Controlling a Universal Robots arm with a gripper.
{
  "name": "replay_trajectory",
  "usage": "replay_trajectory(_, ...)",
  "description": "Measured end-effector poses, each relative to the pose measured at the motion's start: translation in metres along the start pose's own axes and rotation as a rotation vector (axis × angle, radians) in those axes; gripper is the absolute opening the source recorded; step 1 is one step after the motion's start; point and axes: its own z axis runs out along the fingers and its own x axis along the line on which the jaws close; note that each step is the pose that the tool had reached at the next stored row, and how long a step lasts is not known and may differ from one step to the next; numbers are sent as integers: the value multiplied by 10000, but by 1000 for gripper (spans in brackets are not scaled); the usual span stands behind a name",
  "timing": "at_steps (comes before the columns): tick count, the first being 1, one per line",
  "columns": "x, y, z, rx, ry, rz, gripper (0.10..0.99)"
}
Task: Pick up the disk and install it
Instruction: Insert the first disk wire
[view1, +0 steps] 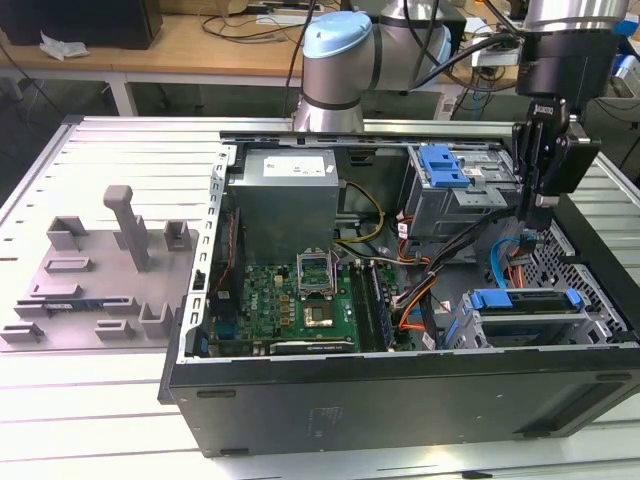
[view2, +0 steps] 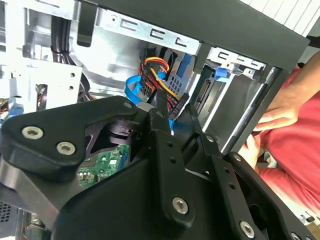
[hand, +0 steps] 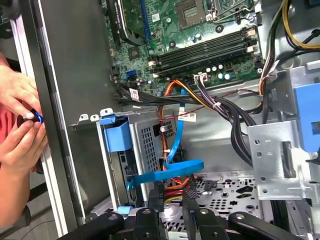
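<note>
Tool (view1: 541, 198) hangs inside the open computer case (view1: 400, 400); partly open. Blue flat cable (hand: 170, 175) and red-yellow wire bundle (hand: 176, 186) crowd its tip. Disk (view1: 525, 318) sits in a drive bay near the tool, blue carrier on it, at the exterior view's right. Person's hands (hand: 17, 92) beyond the case's outer wall. Motherboard (view1: 300, 300) and grey power-supply box (view1: 285, 195) lie farther off. Case lies on table (view1: 100, 400).

Matt black finish on claw (hand: 173, 191), bright metal screw heads. Smooth satin black on case shell (view1: 400, 400); inside, bare grey sheet steel, dull, perforated. Glossy green circuit board (view1: 290, 290). Slick blue plastic flat cable (hand: 167, 175). Ribbed pale metal counter (view1: 130, 150), brushed look. Matt grey plastic fixture plate (view1: 90, 290). Shiny light-blue plastic joint cap (view1: 338, 35). Soft matt red cloth garment (view2: 300, 165).
</note>
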Motion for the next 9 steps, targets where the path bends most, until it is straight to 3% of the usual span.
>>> replay_trajectory(5,103,6,47,4,18,-2,322)
replay_trajectory(9,98,7,58,5,22,-1,322)
